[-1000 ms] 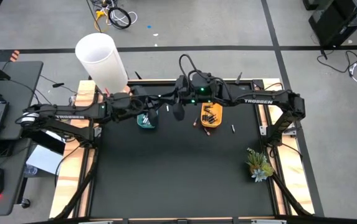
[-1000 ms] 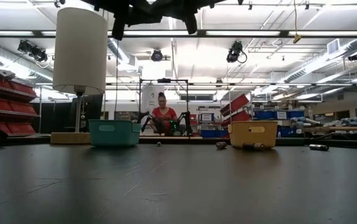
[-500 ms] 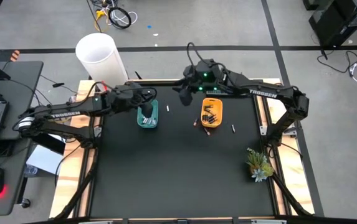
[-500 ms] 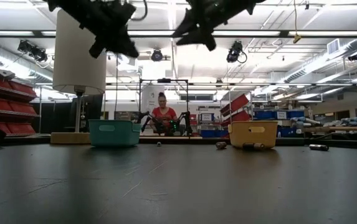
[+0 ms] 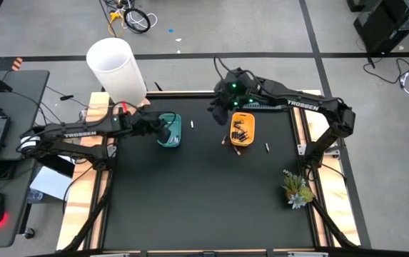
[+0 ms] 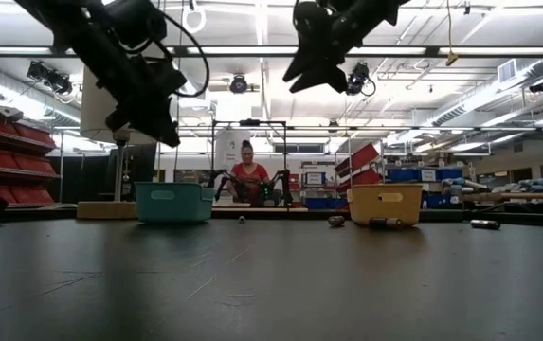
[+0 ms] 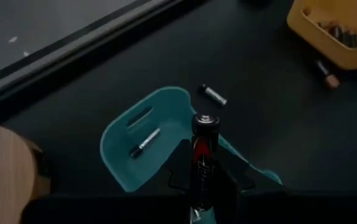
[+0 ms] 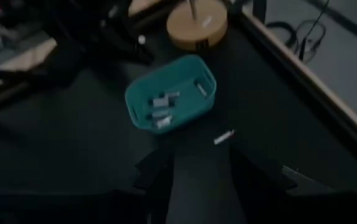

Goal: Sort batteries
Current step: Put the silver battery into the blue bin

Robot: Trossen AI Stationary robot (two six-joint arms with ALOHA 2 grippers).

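Note:
My left gripper (image 5: 163, 130) hangs just above the teal tray (image 5: 170, 133), shut on a dark-and-red battery (image 7: 204, 146). One silver battery (image 7: 144, 142) shows in that tray in the left wrist view, and several (image 8: 161, 107) show in the right wrist view. My right gripper (image 5: 216, 114) is open and empty, high above the mat between the trays, by the yellow tray (image 5: 242, 130) of dark batteries. Loose batteries lie on the mat: one (image 5: 192, 125) right of the teal tray, others (image 5: 267, 148) near the yellow one. My left gripper pinches the battery's lower body (image 7: 202, 177) between its two fingers. The battery lies along the fingers, and its silver-capped end (image 7: 205, 119) sticks out ahead of them. The fingers slant down from the table's left. The battery is lifted clear, over the teal tray's rim.
A tall white cylinder on a wooden base (image 5: 117, 68) stands at the table's far left corner. A small plant (image 5: 297, 189) sits near the right edge. The near half of the black mat (image 5: 204, 207) carries nothing. A person sits far behind the table (image 6: 249, 175).
My left gripper has sunk toward the teal tray, drawn back toward the table's left edge and tipped nose-down, with the battery still between its fingers. My right gripper has swung away from the left one toward the far edge and the yellow tray, tipping downward.

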